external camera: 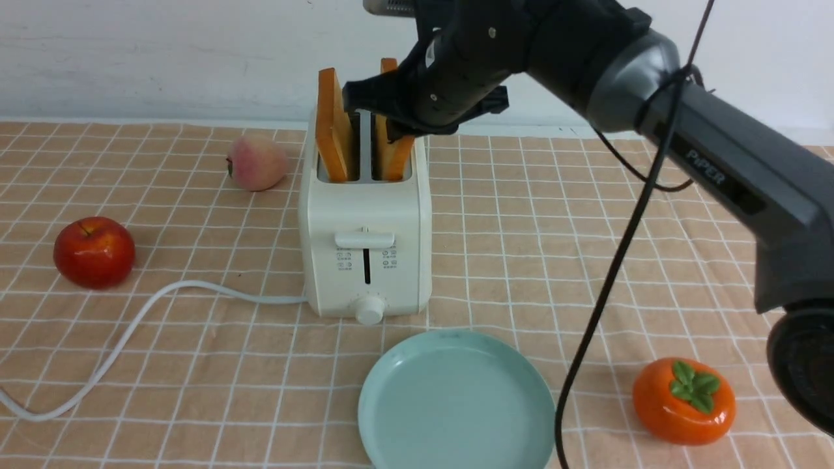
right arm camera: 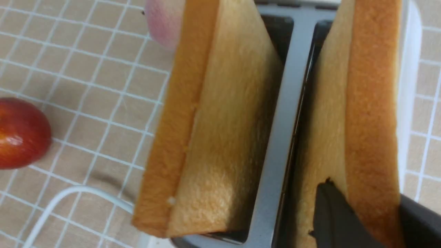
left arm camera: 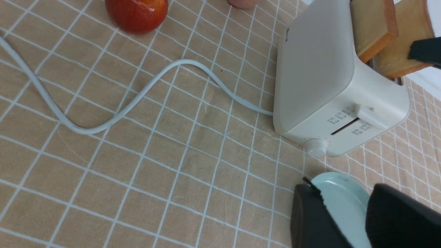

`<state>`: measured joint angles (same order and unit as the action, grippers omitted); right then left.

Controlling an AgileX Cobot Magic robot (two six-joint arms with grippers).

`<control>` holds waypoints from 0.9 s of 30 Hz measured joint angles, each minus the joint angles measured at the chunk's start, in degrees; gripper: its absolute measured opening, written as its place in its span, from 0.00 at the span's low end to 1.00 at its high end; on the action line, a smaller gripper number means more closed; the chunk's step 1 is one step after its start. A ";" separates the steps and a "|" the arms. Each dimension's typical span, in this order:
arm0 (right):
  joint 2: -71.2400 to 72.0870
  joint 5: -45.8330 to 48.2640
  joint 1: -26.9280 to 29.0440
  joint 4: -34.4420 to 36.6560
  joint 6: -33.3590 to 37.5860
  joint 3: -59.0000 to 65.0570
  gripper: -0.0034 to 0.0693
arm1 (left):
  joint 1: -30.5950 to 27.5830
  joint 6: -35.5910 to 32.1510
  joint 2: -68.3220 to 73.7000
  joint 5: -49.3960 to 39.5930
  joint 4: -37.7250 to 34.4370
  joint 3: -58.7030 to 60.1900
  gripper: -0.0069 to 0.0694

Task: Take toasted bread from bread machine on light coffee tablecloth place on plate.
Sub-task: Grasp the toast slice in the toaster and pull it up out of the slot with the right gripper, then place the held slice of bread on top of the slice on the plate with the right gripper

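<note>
Golden-tan and porous, with a darker crust edge, the right slice stood upright in the bread machine. It was pinched across its thickness from above by the right gripper, so a straight upward pull was judged necessary. The left slice stood ungripped. The smooth mint plate was set just in front on the gridded tablecloth, with the left gripper spread and empty near it.

Bread machine mid-tablecloth. Two toasts stand in its slots: left slice, right slice. Plate just before it, slightly right. Apple well left, peach behind-left, persimmon front right. Cord trails left from machine.
</note>
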<state>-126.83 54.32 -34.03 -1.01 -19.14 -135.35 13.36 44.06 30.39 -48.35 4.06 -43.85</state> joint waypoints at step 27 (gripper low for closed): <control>38.53 17.75 0.06 -10.66 0.56 38.22 0.19 | 0.00 0.00 0.00 0.23 -0.44 0.00 0.40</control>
<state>-88.30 72.07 -33.97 -11.68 -18.58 -97.13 13.36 44.06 30.39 -48.11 3.62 -43.85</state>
